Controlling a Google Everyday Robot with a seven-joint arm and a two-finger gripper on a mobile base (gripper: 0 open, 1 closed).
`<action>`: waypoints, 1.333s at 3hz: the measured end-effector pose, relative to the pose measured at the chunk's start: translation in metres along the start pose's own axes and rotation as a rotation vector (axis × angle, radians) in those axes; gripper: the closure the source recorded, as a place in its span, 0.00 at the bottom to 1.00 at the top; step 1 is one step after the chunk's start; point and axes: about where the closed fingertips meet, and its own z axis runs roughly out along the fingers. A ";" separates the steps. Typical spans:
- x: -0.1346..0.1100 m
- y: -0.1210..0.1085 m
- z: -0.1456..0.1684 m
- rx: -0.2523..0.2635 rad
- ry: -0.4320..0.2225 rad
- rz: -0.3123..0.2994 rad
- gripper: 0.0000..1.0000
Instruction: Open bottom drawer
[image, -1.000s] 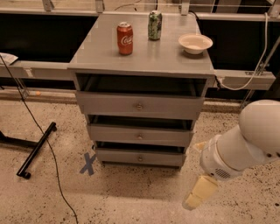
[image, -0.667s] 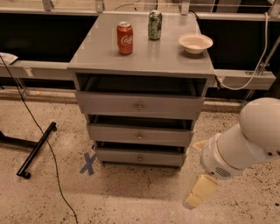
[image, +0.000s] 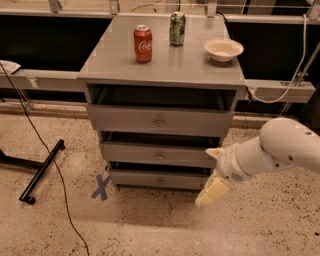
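Observation:
A grey cabinet holds three drawers, each with a small round knob. The bottom drawer is the lowest and shortest front, just above the floor, with its knob at the centre. A dark gap shows above its front. My gripper is at the cabinet's lower right corner, level with the bottom and middle drawers and to the right of the knob. Its cream fingers are spread apart and hold nothing. It does not touch the knob.
On the cabinet top stand a red cola can, a green can and a white bowl. A black stand leg and a cable lie on the floor at the left. A blue tape cross marks the floor.
My gripper and arm have moved down and to the left, closer to the cabinet's lower right corner. The drawers have not moved.

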 end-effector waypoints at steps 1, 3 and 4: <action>0.007 -0.058 0.062 -0.021 -0.162 -0.010 0.00; 0.062 -0.096 0.179 -0.206 -0.378 -0.009 0.00; 0.095 -0.095 0.221 -0.302 -0.433 0.015 0.00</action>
